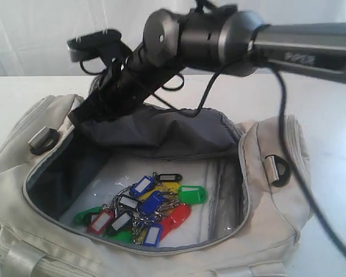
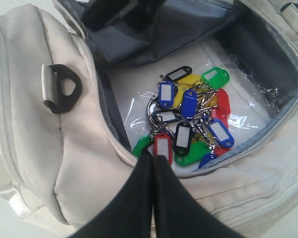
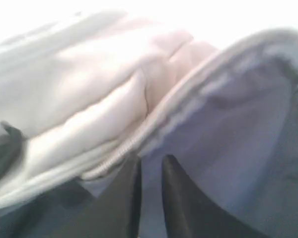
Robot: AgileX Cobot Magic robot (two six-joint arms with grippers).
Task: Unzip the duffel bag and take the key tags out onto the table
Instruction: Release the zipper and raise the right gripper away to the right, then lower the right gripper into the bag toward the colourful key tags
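Duffel bag (image 1: 259, 242) lies on the white counter (image 1: 334, 144), unzipped, mouth gaping wide.

Near rim of bag: grey zipper trim curves along the front of the opening. Left gripper (image 2: 152, 158) hovers clear of this rim, by the end panel that carries a black D-ring (image 2: 62, 89). Its jaws are pressed together with nothing between them.

Inside bag, on the floor: key tags (image 1: 144, 210) in one loose bunch, toward the near side of the opening. Blue, red, green, yellow and black-framed tags on metal rings. They lie on a glossy clear film (image 1: 219, 196) over the bottom. Not lifted, not gripped.

Far side of bag: dark grey lining (image 1: 179, 135) sags down over the back of the opening. Right arm reaches across above the bag to its far left corner. Right gripper (image 3: 150, 166) is there at the zipper edge, jaws nearly together with only a thin slot between, fabric showing in the slot; reads as holding nothing. That view is blurred.

Second D-ring (image 1: 279, 170) hangs on the opposite end of the bag.
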